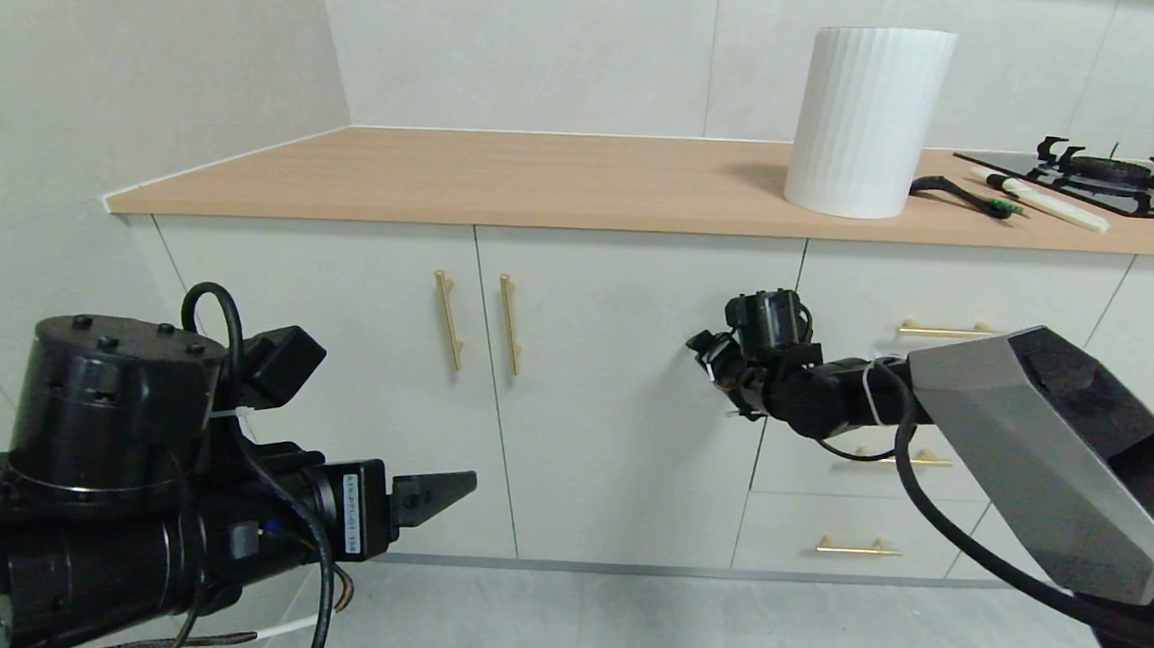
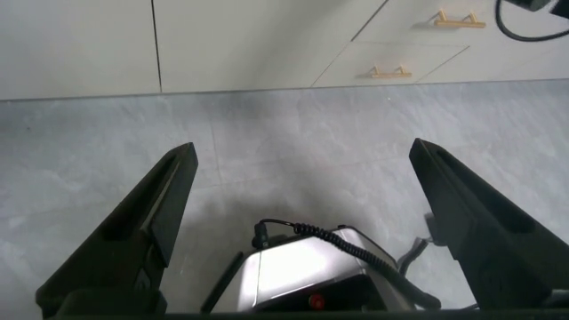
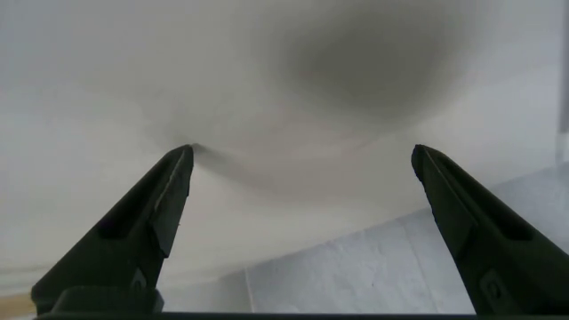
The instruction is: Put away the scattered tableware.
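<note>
Spanning the wall below the counter (image 1: 506,174), the cabinets (image 1: 623,387) carry brass handles (image 1: 509,323) on doors and drawers. The wooden counter runs from a corner on the left to a black stove (image 1: 1107,181) on the right. A tall white ribbed holder (image 1: 865,121) stands upright on the counter, left of the stove.

The left gripper (image 1: 431,495) hangs low on the left, well below the counter and over the grey floor (image 2: 293,116). Its wrist view shows the fingers (image 2: 169,204) spread wide with nothing between them. The right gripper (image 1: 710,357) is held up close to a cabinet door, just left of the drawers. It is likewise released, its fingers (image 3: 164,200) wide apart and bare against the pale door.

The tableware lies on the counter between holder and stove. A black utensil (image 1: 956,192) curves out from just beside the holder's base. Beside it lies a small green-handled piece (image 1: 1003,203). A long white utensil (image 1: 1045,204) lies slantwise by the stove's edge. Both grippers are well apart from these.
</note>
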### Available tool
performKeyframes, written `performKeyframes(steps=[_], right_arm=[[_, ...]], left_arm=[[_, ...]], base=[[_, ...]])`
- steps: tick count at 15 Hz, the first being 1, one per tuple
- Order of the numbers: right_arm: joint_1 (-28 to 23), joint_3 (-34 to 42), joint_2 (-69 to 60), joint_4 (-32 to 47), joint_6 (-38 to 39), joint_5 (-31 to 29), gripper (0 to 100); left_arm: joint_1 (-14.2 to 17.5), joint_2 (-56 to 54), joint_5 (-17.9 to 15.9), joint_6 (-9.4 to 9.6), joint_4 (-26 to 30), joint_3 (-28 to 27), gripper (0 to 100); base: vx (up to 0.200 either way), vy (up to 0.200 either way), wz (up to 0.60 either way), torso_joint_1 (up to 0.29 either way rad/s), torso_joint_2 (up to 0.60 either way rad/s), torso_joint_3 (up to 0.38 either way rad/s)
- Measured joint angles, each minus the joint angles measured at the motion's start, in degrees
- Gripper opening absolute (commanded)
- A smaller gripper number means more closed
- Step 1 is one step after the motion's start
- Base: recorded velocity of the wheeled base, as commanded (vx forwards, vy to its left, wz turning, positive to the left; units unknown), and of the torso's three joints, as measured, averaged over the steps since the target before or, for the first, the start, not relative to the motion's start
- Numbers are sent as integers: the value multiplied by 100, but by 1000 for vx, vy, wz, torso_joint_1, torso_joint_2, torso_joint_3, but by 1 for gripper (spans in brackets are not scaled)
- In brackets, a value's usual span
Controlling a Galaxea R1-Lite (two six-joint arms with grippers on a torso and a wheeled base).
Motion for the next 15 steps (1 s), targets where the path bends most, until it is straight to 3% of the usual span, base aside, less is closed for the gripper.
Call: performKeyframes(steps=[8,11,15], right_arm=[[377,2820,-2995,-150,-753,518,100],[396,4206,-4660,-336,-1609,514,100],[416,5973,-7078,-445,-2853,323,100]], left_arm=[[4,-239,101,94,2,4,100],[39,-777,291,439,6,74,100],[213,-2020,490,778,44,703,100]], base=[[0,0,0,0,0,0],[0,0,0,0,0,0],[0,0,0,0,0,0]])
